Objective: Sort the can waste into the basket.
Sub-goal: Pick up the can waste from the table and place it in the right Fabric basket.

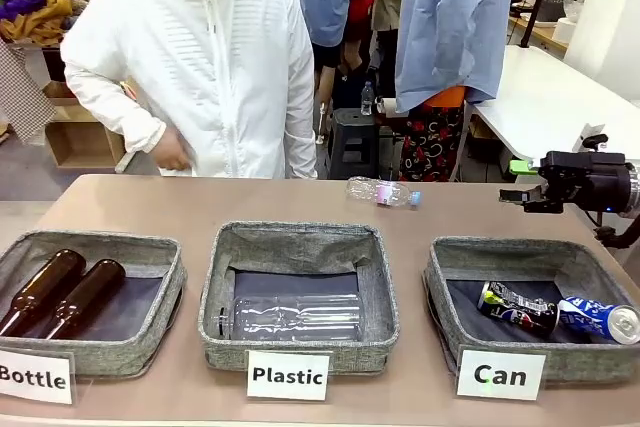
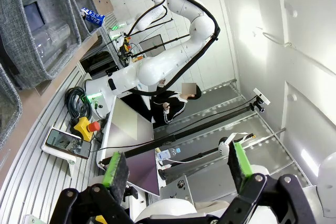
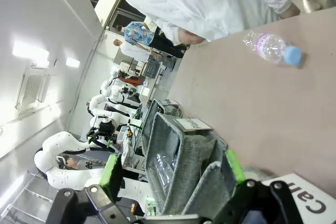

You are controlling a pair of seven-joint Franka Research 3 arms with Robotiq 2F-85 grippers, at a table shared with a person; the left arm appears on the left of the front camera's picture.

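Note:
Both cans lie on their sides in the grey basket point(image 1: 452, 277) with the white "Can" card at the right. The black can point(image 1: 517, 308) is next to the blue can point(image 1: 598, 318), whose silver end points right. My right gripper point(image 1: 517, 183) hovers open above the table behind that basket, holding nothing; in its wrist view the right gripper point(image 3: 173, 169) has both green pads apart. My left gripper point(image 2: 177, 165) is open and empty, off the table. It looks back at the blue can point(image 2: 93, 17) in the far basket.
The "Plastic" basket point(image 1: 300, 239) in the middle holds a clear bottle point(image 1: 298, 317). The "Bottle" basket point(image 1: 150, 247) on the left holds two brown bottles point(image 1: 62, 295). A clear plastic bottle point(image 1: 382, 192) lies on the table's far side. A person in a white jacket point(image 1: 215, 57) stands behind.

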